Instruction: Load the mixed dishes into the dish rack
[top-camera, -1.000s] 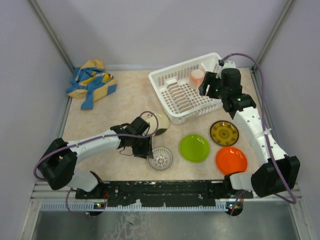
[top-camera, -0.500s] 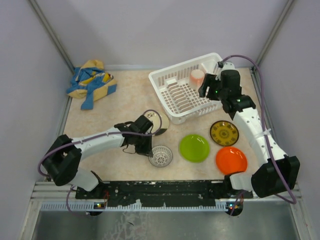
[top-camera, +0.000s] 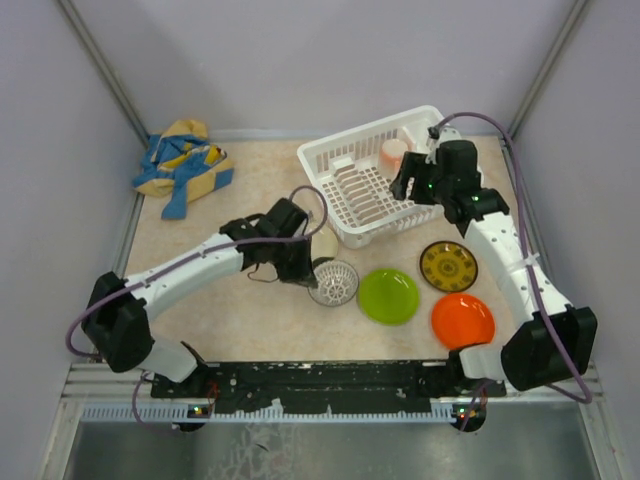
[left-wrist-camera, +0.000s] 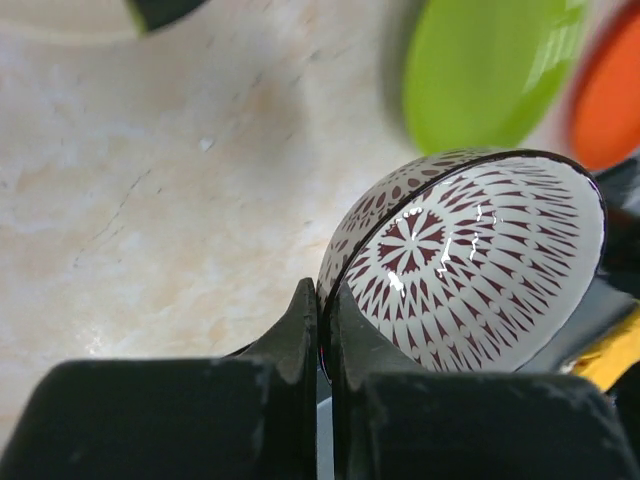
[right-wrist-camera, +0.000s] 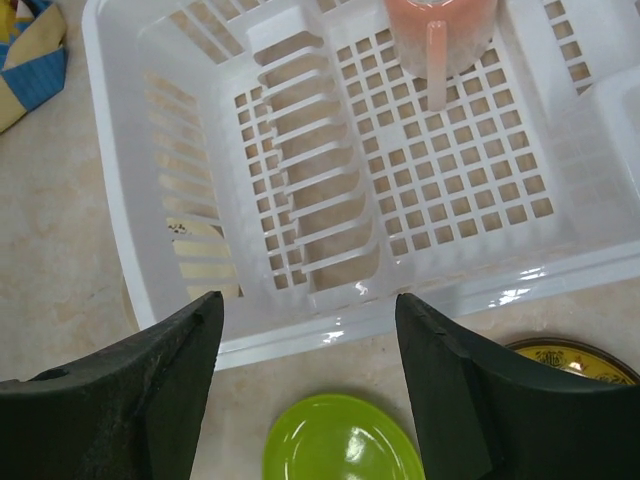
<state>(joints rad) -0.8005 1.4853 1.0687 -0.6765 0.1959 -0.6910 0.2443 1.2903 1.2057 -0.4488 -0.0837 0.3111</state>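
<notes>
My left gripper (top-camera: 310, 272) is shut on the rim of the small white patterned bowl (top-camera: 334, 283), holding it open side up just in front of the dish rack (top-camera: 345, 215). In the left wrist view the fingers pinch the bowl's rim (left-wrist-camera: 470, 260). The cream plate (top-camera: 326, 241) is mostly hidden behind my left arm. The pink cup (top-camera: 394, 153) stands in the rack's far part. The lime-green plate (top-camera: 388, 296), brown-yellow plate (top-camera: 448, 265) and orange plate (top-camera: 463, 320) lie flat on the table. My right gripper (top-camera: 410, 182) is open and empty above the rack (right-wrist-camera: 330, 170).
A blue and yellow cloth (top-camera: 182, 165) lies at the far left, and a corner of it shows in the right wrist view (right-wrist-camera: 30, 50). The enclosure walls stand close on both sides. The lime-green plate (right-wrist-camera: 345, 440) lies right in front of the rack's near wall.
My left gripper has carried the bowl up and to the right, from the near table toward the rack's front. My right gripper has shifted slightly left over the rack.
</notes>
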